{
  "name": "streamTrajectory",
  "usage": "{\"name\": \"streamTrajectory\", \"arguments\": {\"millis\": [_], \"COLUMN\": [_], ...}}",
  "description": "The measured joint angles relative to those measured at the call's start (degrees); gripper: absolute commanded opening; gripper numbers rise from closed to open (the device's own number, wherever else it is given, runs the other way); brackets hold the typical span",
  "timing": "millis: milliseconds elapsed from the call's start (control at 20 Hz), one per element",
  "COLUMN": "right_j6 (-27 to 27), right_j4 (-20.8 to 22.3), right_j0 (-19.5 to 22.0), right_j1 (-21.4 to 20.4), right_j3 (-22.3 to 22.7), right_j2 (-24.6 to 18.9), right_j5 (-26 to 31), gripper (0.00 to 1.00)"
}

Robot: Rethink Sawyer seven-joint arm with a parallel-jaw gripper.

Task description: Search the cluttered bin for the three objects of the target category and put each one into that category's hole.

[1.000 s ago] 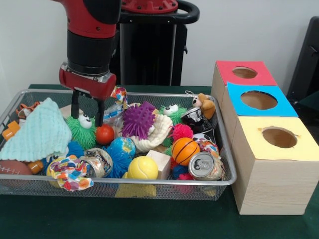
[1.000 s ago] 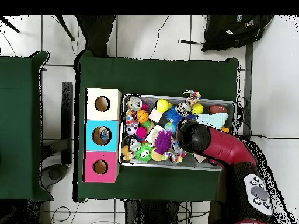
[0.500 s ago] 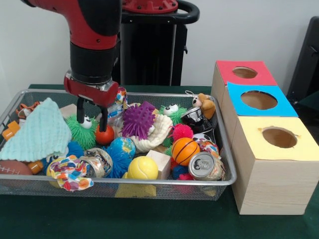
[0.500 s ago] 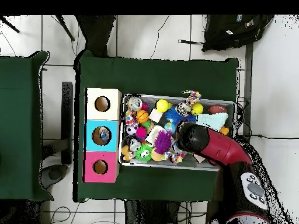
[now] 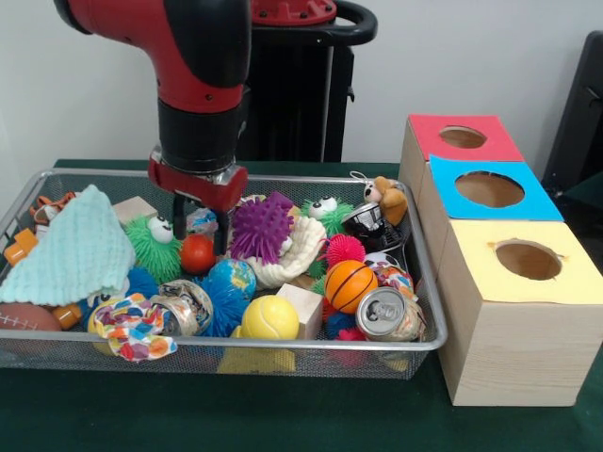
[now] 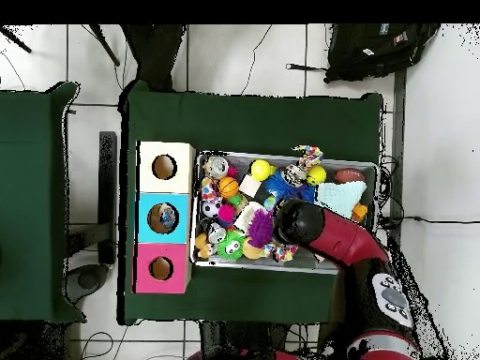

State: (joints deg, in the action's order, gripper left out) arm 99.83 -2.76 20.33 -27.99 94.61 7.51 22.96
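Claw (image 5: 200, 229) spread open, empty, just above the red ball (image 5: 197, 253) beside the purple spiky ball (image 5: 261, 227), could easily snag that neighbor coming down.

No words, numbers or brand marks can be read anywhere. The drink can (image 5: 391, 314) in the wire bin (image 5: 426, 273) shows print, but it is too blurred to make out.

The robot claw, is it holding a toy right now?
No. The gripper is open, hanging in the bin with its fingers just above the red ball, gripping nothing.
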Motion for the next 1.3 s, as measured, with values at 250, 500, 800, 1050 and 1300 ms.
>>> {"name": "streamTrajectory", "arguments": {"millis": [250, 500, 800, 1050, 1300], "right_j6": [0.1, 0.1, 0.1, 0.1, 0.1], "right_j4": [-0.9, -1.2, -1.9, -2.5, -3.1], "right_j0": [-2.0, -4.6, -5.6, -6.1, -7.0], "right_j1": [0.7, 0.9, 1.2, 1.8, 2.3], "right_j3": [0.1, 0.1, 0.1, 0.1, 0.1], "right_j2": [0.9, 3.1, 5.1, 6.7, 8.4], "right_j5": [0.0, 0.0, 0.0, 0.0, 0.0], "gripper": [1.00, 1.00, 1.00, 1.00, 1.00]}}
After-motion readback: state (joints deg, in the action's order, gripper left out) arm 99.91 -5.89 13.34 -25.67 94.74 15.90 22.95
